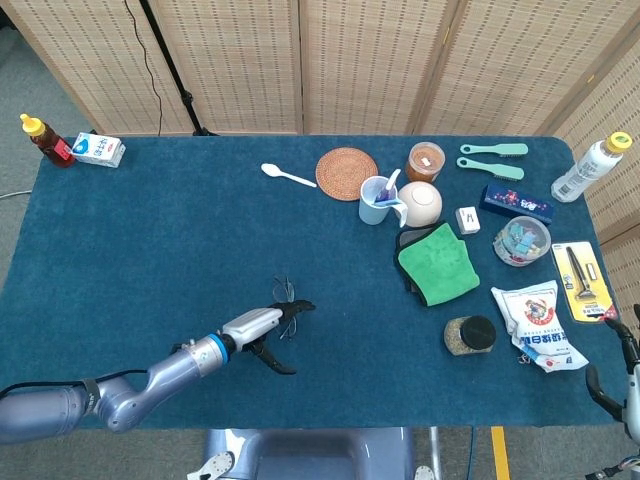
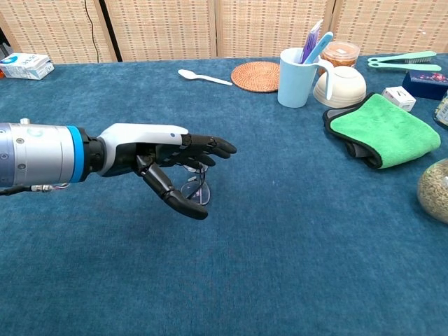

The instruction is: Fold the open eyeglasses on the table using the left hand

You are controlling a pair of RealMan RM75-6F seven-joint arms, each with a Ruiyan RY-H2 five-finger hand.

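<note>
The thin-framed eyeglasses [image 1: 284,291] lie on the blue table [image 1: 150,250] near its front middle, mostly hidden under my left hand [image 1: 272,324]. In the chest view the left hand [image 2: 168,155] hovers flat over the eyeglasses [image 2: 198,191], fingers stretched to the right and thumb pointing down beside the lenses. It holds nothing. I cannot tell whether it touches the frame. My right hand [image 1: 615,362] shows only at the far right bottom edge, off the table, fingers apart and empty.
A white spoon [image 1: 288,175], woven coaster [image 1: 346,172], blue cup [image 1: 378,200] and white bowl [image 1: 420,202] stand at the back. A green cloth [image 1: 438,263], dark jar [image 1: 470,335] and white bag [image 1: 535,325] sit on the right. A milk carton [image 1: 98,149] is back left.
</note>
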